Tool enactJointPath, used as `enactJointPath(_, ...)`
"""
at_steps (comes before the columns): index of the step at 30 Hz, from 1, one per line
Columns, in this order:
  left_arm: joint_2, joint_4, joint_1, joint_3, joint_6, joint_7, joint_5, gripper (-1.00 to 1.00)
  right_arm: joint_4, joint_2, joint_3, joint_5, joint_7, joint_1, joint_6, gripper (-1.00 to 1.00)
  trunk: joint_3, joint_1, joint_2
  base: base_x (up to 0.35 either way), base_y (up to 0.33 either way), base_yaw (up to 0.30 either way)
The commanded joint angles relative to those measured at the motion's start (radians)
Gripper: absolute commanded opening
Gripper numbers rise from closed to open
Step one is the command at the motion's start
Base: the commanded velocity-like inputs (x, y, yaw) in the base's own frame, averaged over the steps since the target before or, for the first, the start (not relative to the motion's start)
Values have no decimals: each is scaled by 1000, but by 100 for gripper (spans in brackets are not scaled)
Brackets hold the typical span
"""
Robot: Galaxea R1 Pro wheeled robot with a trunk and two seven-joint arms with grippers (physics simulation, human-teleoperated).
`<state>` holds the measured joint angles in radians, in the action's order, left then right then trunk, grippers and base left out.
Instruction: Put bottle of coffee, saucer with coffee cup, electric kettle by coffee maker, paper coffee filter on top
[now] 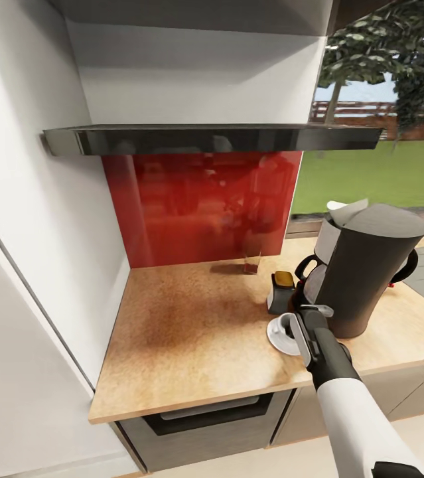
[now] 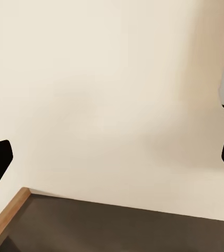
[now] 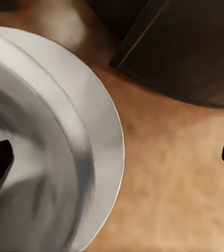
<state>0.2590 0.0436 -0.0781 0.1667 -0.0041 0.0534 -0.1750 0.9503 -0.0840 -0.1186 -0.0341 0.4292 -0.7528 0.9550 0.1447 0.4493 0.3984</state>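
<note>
Tan speckled counter (image 1: 192,332) takes up the middle of the head view, with the tall dark grey coffee maker (image 1: 364,272) at the right and a paper filter (image 1: 346,211) poking up behind its top. Just beside its base sit the coffee bottle (image 1: 281,292) and the white saucer (image 1: 275,337) with the cup (image 1: 286,325) on it. Right gripper (image 1: 310,318) hovers right over the cup, fingers spread wide apart. Left gripper (image 2: 112,157) is open too, facing the pale floor. Glossy shelf (image 1: 212,139) runs across the upper half.
</note>
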Motion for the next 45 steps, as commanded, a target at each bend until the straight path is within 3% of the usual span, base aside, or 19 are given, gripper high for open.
enactJointPath(1,0,2,-2,8,0,3,-11,100,-11,-2,-3,27,-3,-1,-1,100,2,1,2,0,0,0)
enactJointPath(8,0,2,-2,8,0,3,-11,100,14,-5,-3,30,-3,-1,-1,100,2,1,2,0,0,0)
enactJointPath(17,1,2,-2,8,0,3,-10,100,213,-9,-1,33,-3,-2,31,100,2,1,2,0,0,0)
enactJointPath(29,1,0,-2,8,0,3,-11,100,225,-11,0,33,-3,-2,37,100,2,1,2,-23,0,0)
enactJointPath(45,2,-9,-2,4,0,5,-11,100,226,-11,0,33,-3,-2,37,100,2,1,2,-316,31,0)
